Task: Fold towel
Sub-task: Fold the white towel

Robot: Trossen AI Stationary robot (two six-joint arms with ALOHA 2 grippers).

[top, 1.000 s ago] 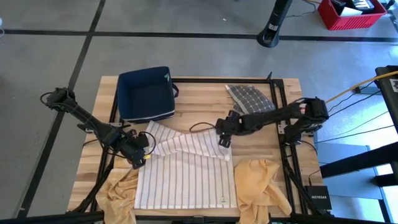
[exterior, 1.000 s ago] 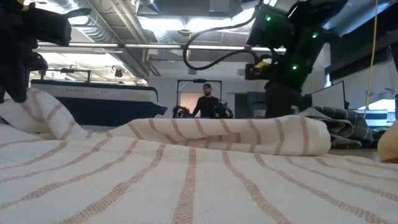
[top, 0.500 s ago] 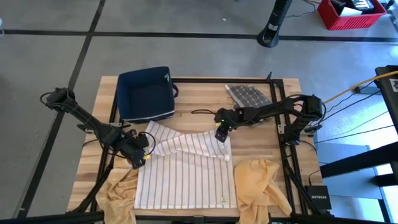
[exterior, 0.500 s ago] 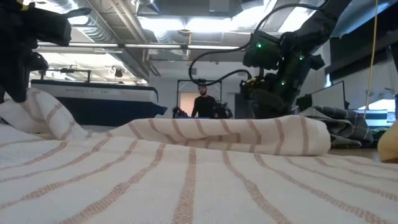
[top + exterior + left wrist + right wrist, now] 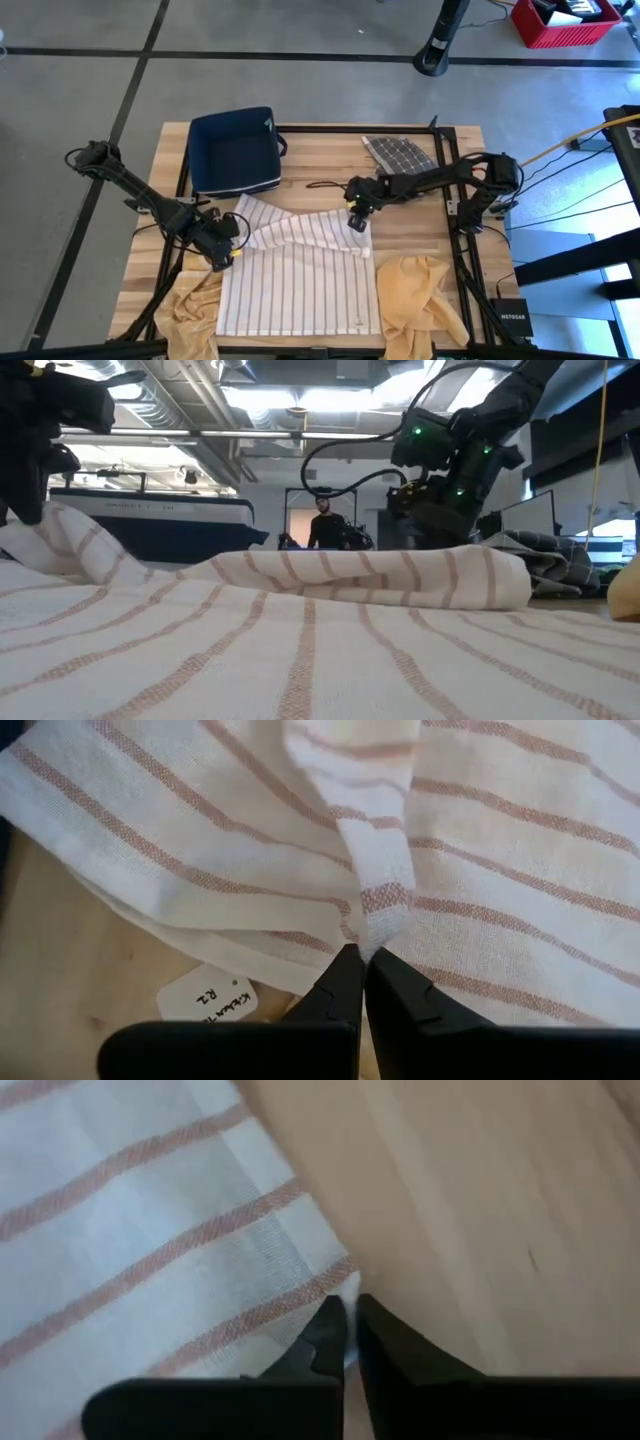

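- Towel (image 5: pixel 300 270): striped, spread on the wooden table (image 5: pixel 330 165), far edge rumpled, near the blue bin (image 5: pixel 233 150).
- Left gripper (image 5: pixel 362 960): fingers pinched on a bunched fold at the towel's left corner.
- Right gripper (image 5: pixel 350 1325): fingers clamped on the towel's far right corner edge.
- Yellow cloths (image 5: pixel 415 290) lie beside the towel.

Beneath the left gripper (image 5: pixel 362 956), the striped towel (image 5: pixel 480 850) hides most of a tag (image 5: pixel 208 998); its print is partly readable.
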